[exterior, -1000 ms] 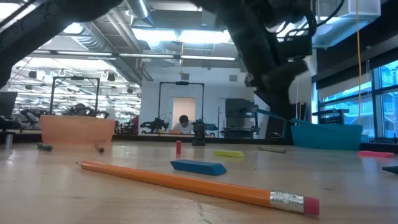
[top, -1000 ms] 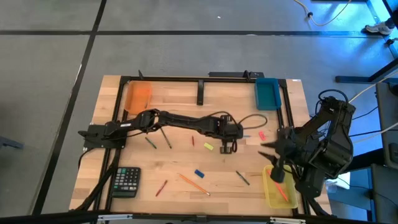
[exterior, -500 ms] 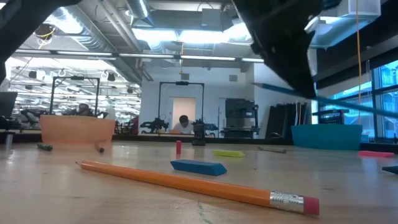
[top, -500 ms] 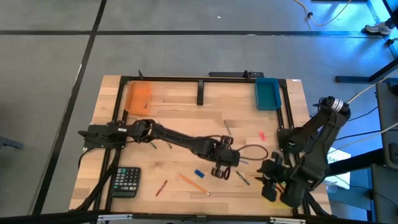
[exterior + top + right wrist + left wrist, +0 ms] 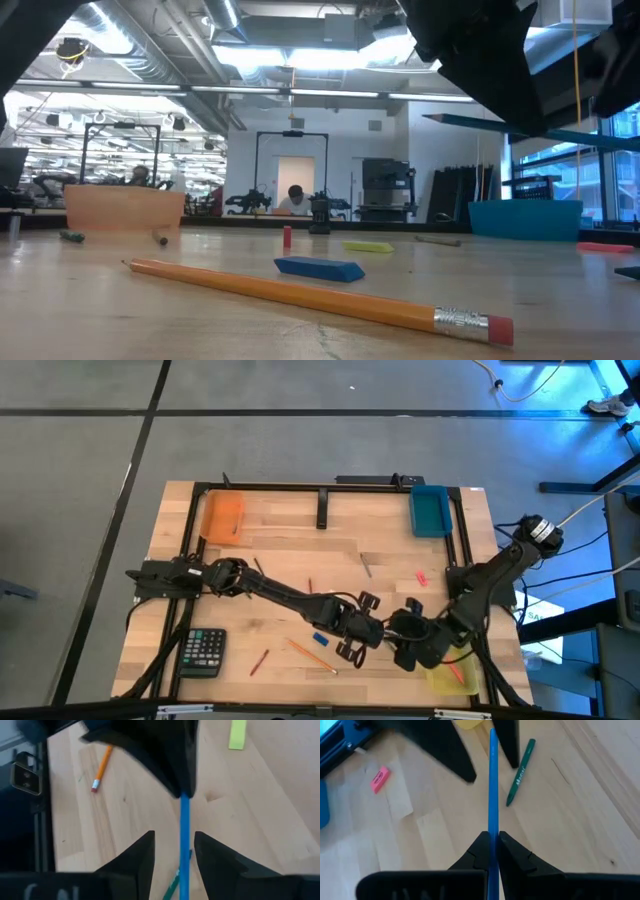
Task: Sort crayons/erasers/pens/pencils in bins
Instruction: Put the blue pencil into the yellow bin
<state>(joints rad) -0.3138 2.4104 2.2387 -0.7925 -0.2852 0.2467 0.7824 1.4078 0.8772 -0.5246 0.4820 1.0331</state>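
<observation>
Blue pencil passing between two claws above the counter [image 5: 260,560]

The left claw [image 5: 492,842] is pinching a blue pencil [image 5: 493,785] tight; the right claw [image 5: 174,851] is standing open around its other end, near the yellow bin [image 5: 447,677].

pencils and erasers scattered mid-table, both arms crowding yellow bin [image 5: 446,678]

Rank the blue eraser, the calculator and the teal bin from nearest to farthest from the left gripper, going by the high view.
The left gripper sits near the table's front centre.
1. Blue eraser: just beside the gripper, toward the robot's left.
2. Calculator: at the front-left corner, well off.
3. Teal bin: at the far edge on the right side; roughly as far as the calculator, so the last two are close to call.
</observation>
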